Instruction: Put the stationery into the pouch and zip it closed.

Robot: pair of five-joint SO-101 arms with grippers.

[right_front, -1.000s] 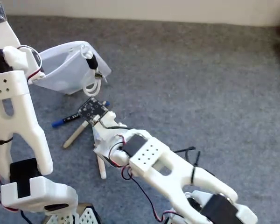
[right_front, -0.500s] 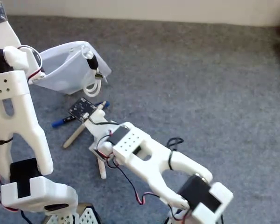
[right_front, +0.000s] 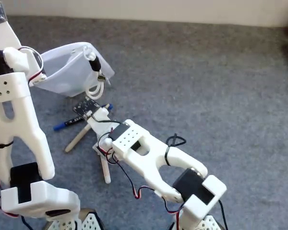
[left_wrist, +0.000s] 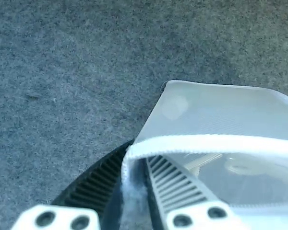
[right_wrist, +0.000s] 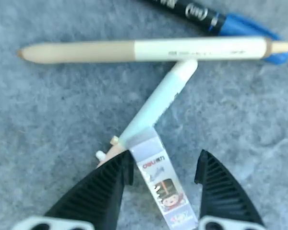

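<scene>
Right tool (right_wrist: 164,167): jaws spread, nothing held. It sits low over the pens on the grey surface (right_front: 206,86).

Pale pen (right_wrist: 156,108): slim and whitish-blue, with a separate small printed block lying over the end nearest the tool. That block lies between the jaws and the barrel runs diagonally away from them. Its far tip is right against the beige-and-white pen (right_wrist: 134,50), which lies crosswise just ahead of the fingertips. The blue-and-black pen (right_wrist: 201,13) is further ahead again, beside the beige one.

Handling, my read: all three are light, stiff and smooth-barrelled, so they'll roll or squirt out of a skewed pinch.
- Take the pale pen on the bare barrel just ahead of the block, jaws square across it.
- The printed block isn't part of the pen, so I wouldn't trust it as a grip point.
- The crossing pen will probably get nudged.

Left tool (left_wrist: 134,177): clamped on the rim band of the pouch (right_front: 67,72) and holding it up off the surface.

Pouch: translucent white mesh, soft and limp, with the mouth sagging below the tool's pinch. Expect it to fold rather than stay open. The rim is the only firm place to hold. There's a dark pull with a white cord loop at the rim end far from the tool.
</scene>
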